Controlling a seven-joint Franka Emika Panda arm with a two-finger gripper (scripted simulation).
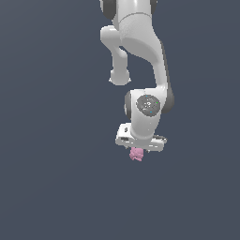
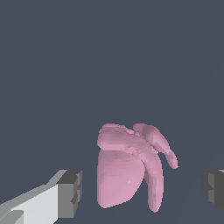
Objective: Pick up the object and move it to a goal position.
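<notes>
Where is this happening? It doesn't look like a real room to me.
It is likely a computer simulation, not a real room. The background is one flat, featureless grey-blue surface, the white robot arm looks smoothly rendered, and the pink object between the pincer fingers is blocky and faceted.

One white robot arm (image 1: 140, 42), one pincer (image 1: 139, 151) at its end, two dark finger pads (image 2: 71, 192), one pink lumpy object (image 2: 127, 173), several rounded lobes on it
</notes>
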